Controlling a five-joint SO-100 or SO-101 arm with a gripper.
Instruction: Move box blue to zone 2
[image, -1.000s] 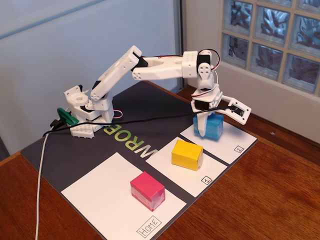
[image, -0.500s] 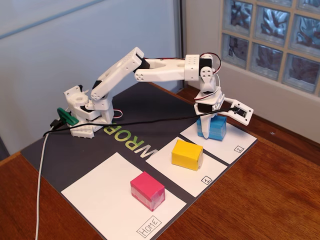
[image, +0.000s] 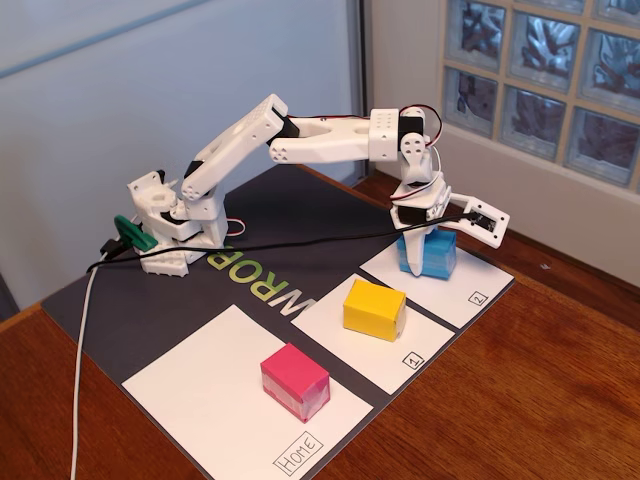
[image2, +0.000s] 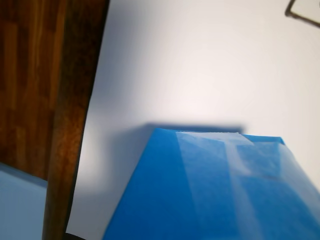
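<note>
1. Sitting on zone 2 (image: 455, 285), the white panel with the small boxed "2" at its near corner, is the box blue (image: 430, 254) in the fixed view. Its left top edge is covered by the gripper.
2. The gripper (image: 418, 228) points down over the box's left end. One white finger (image: 413, 240) overlaps the box's left face, while the wrist camera's mount sticks out to the right, above and clear of the box, and the jaws look partly closed. Can't tell whether that left finger actually touches the box or just sits in front of it.
3. In the wrist view the box blue (image2: 200, 190) fills the lower right, blurry and cut off by the bottom and right edges. You can make out paler translucent patches on its surface.
4. White paper of zone 2 (image2: 190, 65) takes up most of the rest of that view. A dark line in the top right corner is cut off, so what it belongs to isn't clear.
5. No gripper parts are identifiable in the wrist view.
6. Well apart from the blue one, the yellow block (image: 374, 309) sits on the panel marked "1" (image: 335, 320) and the pink block (image: 295, 381) on the "Home" panel (image: 215, 385).
</note>
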